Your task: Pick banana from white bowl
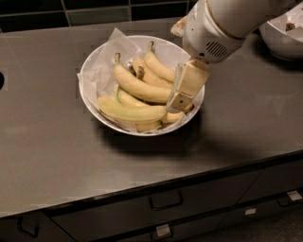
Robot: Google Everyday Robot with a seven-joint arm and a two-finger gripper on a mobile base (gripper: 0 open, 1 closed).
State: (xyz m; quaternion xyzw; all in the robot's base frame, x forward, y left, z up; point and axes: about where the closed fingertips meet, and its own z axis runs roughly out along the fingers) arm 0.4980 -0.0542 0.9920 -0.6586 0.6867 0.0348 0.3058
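The white bowl (90, 90) is wide and shallow, lined with crumpled white paper, and stands at the middle of the dark counter. Several bananas lie in it. The banana (139, 87) is long, yellow and evenly curved, with its greenish stem pointing to the back left. A paler greenish-yellow banana (130, 113) lies in front of it, and another yellow one (158, 66) behind. My gripper (179, 100) hangs from the white arm (213, 28) over the bowl's right side, its tip at the right end of the long banana. That end is hidden behind it.
A second white bowl (283, 40) stands at the back right, partly behind my arm. The counter's front edge (142, 191) runs above dark drawers with handles (165, 201). A dark tiled wall (71, 14) closes the back.
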